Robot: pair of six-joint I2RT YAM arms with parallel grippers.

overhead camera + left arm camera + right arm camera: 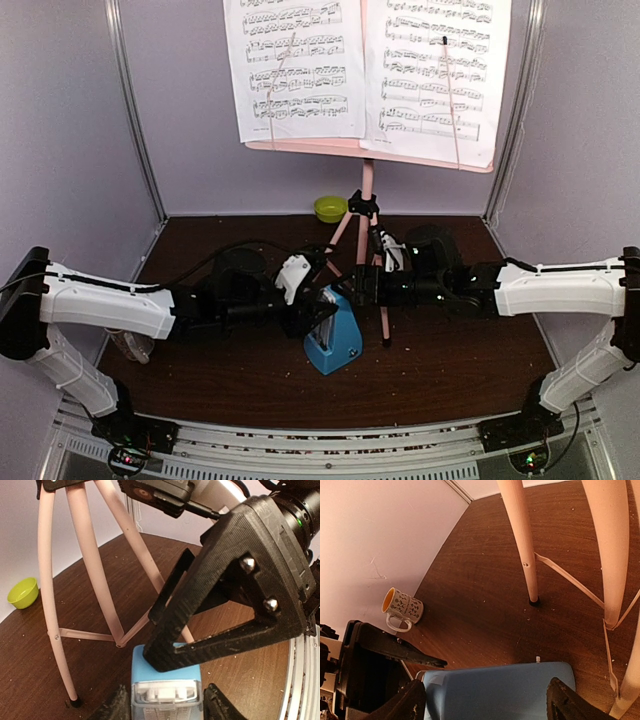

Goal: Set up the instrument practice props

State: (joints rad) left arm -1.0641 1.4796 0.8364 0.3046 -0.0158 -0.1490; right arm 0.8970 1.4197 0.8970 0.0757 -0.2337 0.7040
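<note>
- The blue pyramid metronome [334,345], smooth plastic under a clear cover, stands on the dark wood-grain tabletop [450,370].
- The left claw [166,704] flanks the metronome closely; I cannot tell if it grips.
- The right claw [485,705] is spread apart around the metronome.
- Behind the metronome is the pink tubular stand [366,200]; its pages [300,60] are cut off.
- Only the right wrist view shows the whole mug [403,608].

blue metronome [166,699]: between left jaws (narrow gaps) | right jaws: above its top | pink stand legs [95,565]: behind
</note>
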